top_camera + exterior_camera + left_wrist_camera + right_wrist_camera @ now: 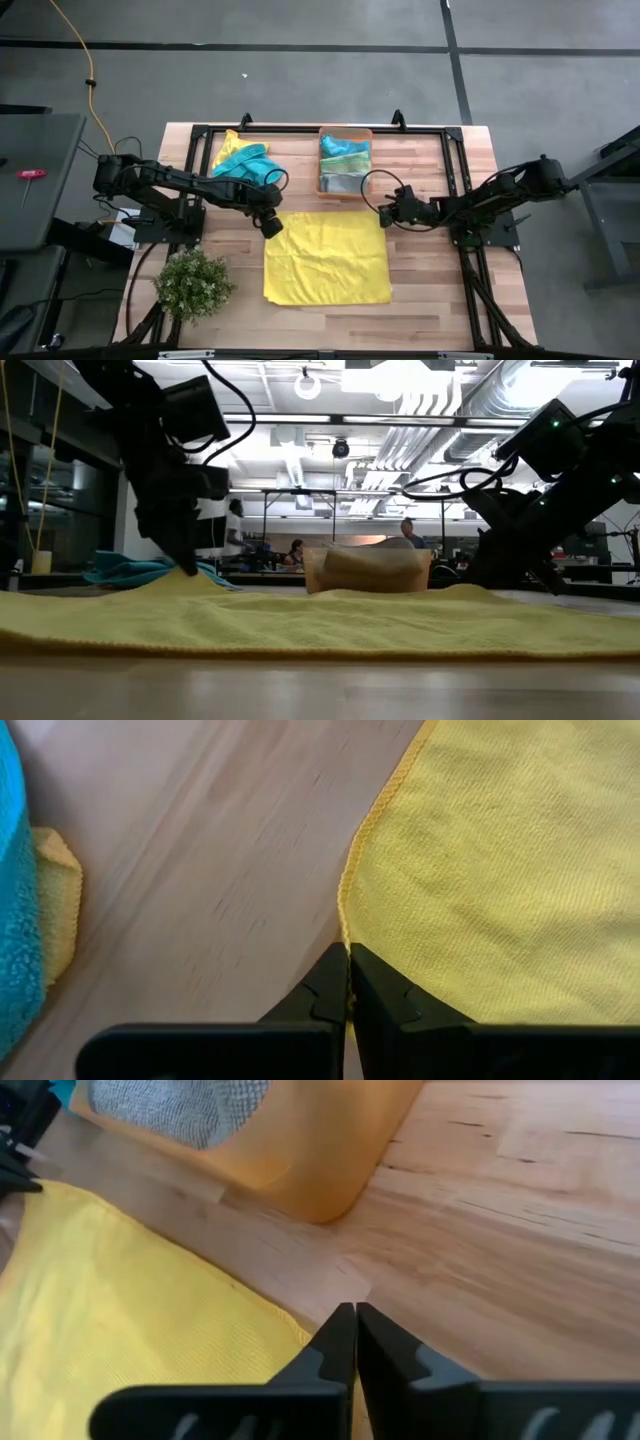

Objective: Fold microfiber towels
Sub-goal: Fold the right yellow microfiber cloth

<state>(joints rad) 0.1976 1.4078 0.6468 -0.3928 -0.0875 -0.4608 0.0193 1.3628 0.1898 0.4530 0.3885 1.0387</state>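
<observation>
A yellow microfiber towel [327,257] lies spread flat in the middle of the table. My left gripper [270,226] is shut at its far left corner, and my right gripper [385,215] is shut at its far right corner. In the low view the towel [320,622] rises to a small peak under my left gripper [186,570]. Teal and yellow towels [240,160] lie in a loose pile at the far left. Folded towels [345,150] sit in the orange bin [368,165]. My left gripper pinches the yellow towel's hemmed edge [345,932] at the far left corner between its two fingers, slanting down from the table's left. The corner is raised a little; the rest lies on the table. My right gripper pinches the far right corner [303,1330], slanting down from the table's right; the towel lies flat beside it.
The orange bin [300,1150] stands just beyond the towel's far edge, close to my right gripper. A small green plant [192,283] stands at the near left. A black frame [300,128] runs along the table's far side. Bare wood [440,290] lies right of the towel.
</observation>
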